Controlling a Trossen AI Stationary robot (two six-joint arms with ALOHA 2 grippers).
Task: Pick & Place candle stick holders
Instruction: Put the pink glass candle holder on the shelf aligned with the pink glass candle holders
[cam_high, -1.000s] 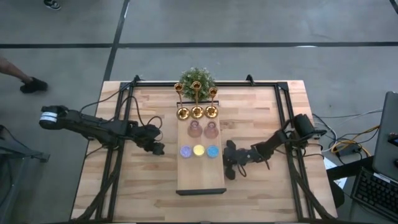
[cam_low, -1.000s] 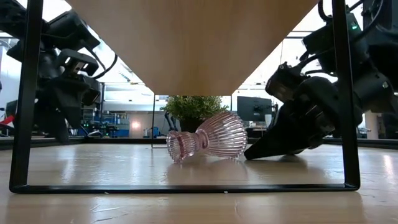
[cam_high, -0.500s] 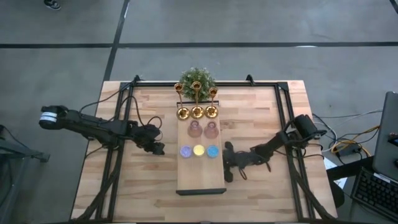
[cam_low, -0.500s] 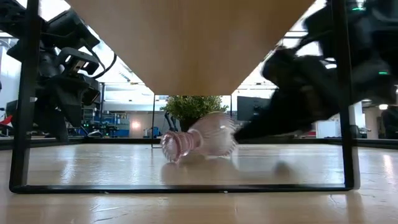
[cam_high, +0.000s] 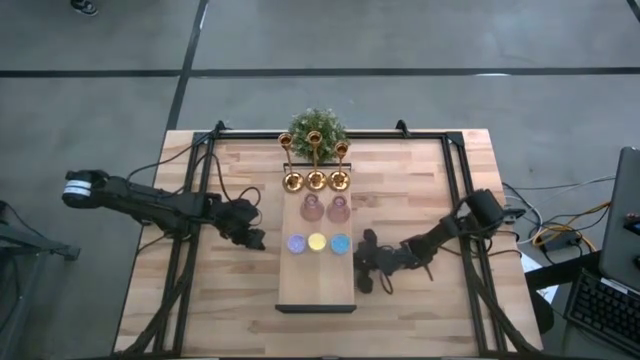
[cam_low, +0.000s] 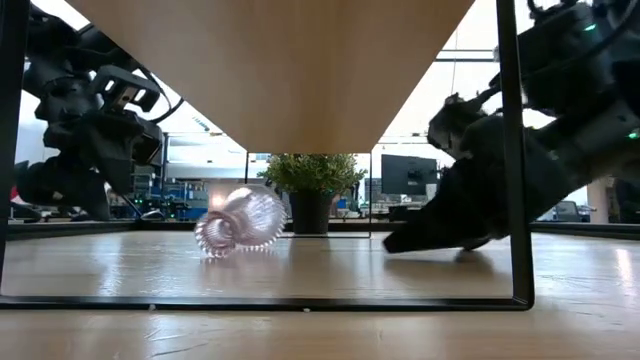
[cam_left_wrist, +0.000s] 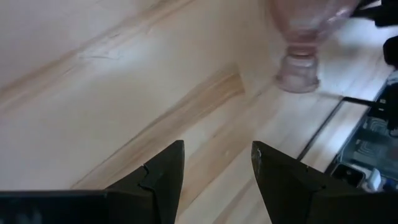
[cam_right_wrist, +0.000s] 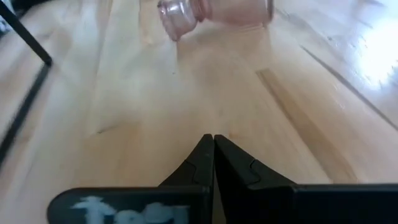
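A low wooden stand (cam_high: 315, 290) on black legs (cam_low: 510, 160) carries three gold holders (cam_high: 316, 165), two upright pink glass ones (cam_high: 325, 208) and purple, yellow and blue round ones (cam_high: 317, 242). Under it a third pink glass holder (cam_low: 240, 222) lies on its side on the table. My right gripper (cam_low: 392, 245) is shut. It reaches under the stand from the right, low over the table and a good way short of the fallen holder (cam_right_wrist: 211, 12). My left gripper (cam_high: 255, 238) hangs open at the stand's left side, with nothing between its fingers (cam_left_wrist: 168, 168). My right gripper's shut fingertips (cam_right_wrist: 213, 143) sit at the tabletop and are apart from the fallen holder. Whether its body touches the stand, I cannot tell: the stand's top and leg hide that spot.
A bushy green plant (cam_high: 315, 125) stands behind the gold holders at the far edge. A black frame (cam_high: 455, 200) and cables run along both sides of the table. A keyboard (cam_high: 610, 305) sits off the right edge. Bare wood lies left and right of the stand.
My right gripper, still shut, has swept a little toward the table's left and near edge, under the stand. The fallen pink holder has rolled toward the left and turned about. The stand's near end has slid slightly left.
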